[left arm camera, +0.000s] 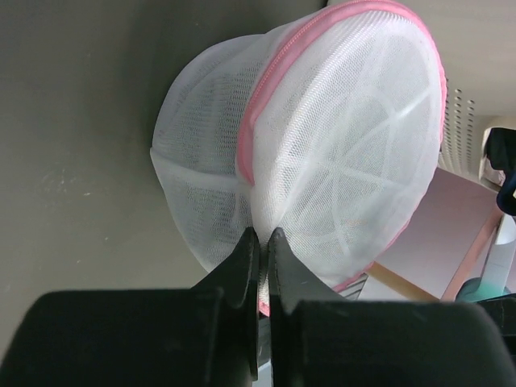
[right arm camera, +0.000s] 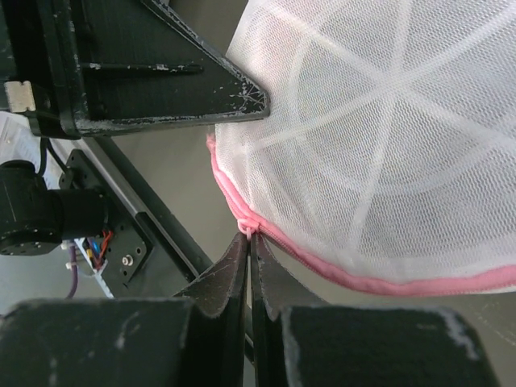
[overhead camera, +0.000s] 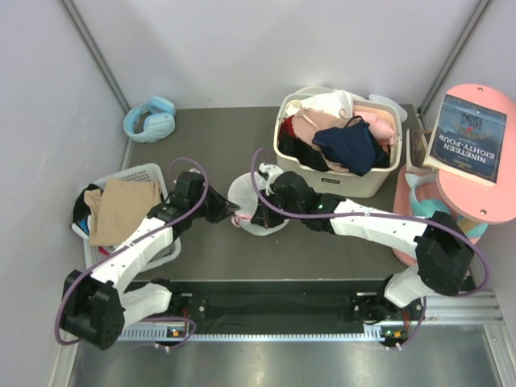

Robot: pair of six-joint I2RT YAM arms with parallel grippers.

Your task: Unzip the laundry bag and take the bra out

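Note:
The laundry bag [overhead camera: 251,197] [left arm camera: 339,145] [right arm camera: 387,137], a round white mesh dome with pink zipper trim [left arm camera: 256,121], hangs between both arms at the table's middle. My left gripper [overhead camera: 234,216] [left arm camera: 263,234] comes in from the left and is shut on a pinch of the bag's white mesh beside the pink trim. My right gripper [overhead camera: 263,214] [right arm camera: 248,235] reaches in from the right and is shut on a pinch of the pink trim at the bag's edge. The bra is hidden; nothing black shows through the mesh.
A cream basket [overhead camera: 339,184] of mixed clothes, with a navy garment [overhead camera: 351,145] on top, stands at the back right. At the left, a white basket [overhead camera: 137,172] holds a tan cloth [overhead camera: 121,205]. Blue headphones [overhead camera: 151,121] lie back left. At the right, a pink stand carries a book [overhead camera: 472,137].

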